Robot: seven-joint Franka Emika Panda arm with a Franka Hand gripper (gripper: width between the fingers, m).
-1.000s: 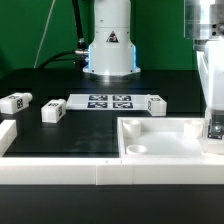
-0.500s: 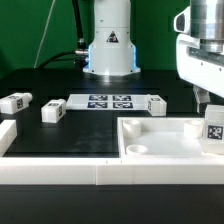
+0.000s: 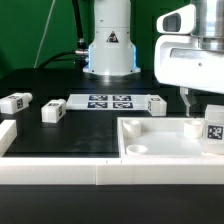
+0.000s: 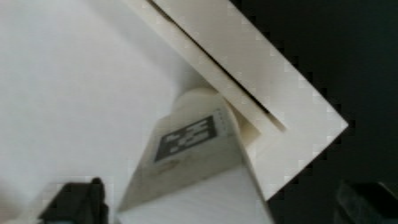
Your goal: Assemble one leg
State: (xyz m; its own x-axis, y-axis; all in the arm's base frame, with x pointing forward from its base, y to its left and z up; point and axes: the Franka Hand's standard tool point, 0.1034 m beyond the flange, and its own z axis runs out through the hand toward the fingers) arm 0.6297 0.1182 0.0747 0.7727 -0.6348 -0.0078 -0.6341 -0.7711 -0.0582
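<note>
A white leg [image 3: 213, 130] with a square tag stands upright in the near right corner of the large white tray-like piece [image 3: 165, 143]. My gripper [image 3: 193, 106] hangs right above it, open and empty. In the wrist view the leg [image 4: 196, 150] lies below, between the two dark fingertips [image 4: 75, 203], which are spread apart and do not touch it. Three more legs lie on the black table: two at the exterior view's left [image 3: 15, 102] [image 3: 53, 111] and one beside the marker board [image 3: 156, 105].
The marker board [image 3: 108, 101] lies flat at the table's middle back. The arm's white base [image 3: 110, 48] stands behind it. A low white wall [image 3: 90, 175] runs along the front edge, with a white block [image 3: 6, 136] at the left.
My gripper has let go of the leg and turned. The leg stays standing in the tray's corner.
</note>
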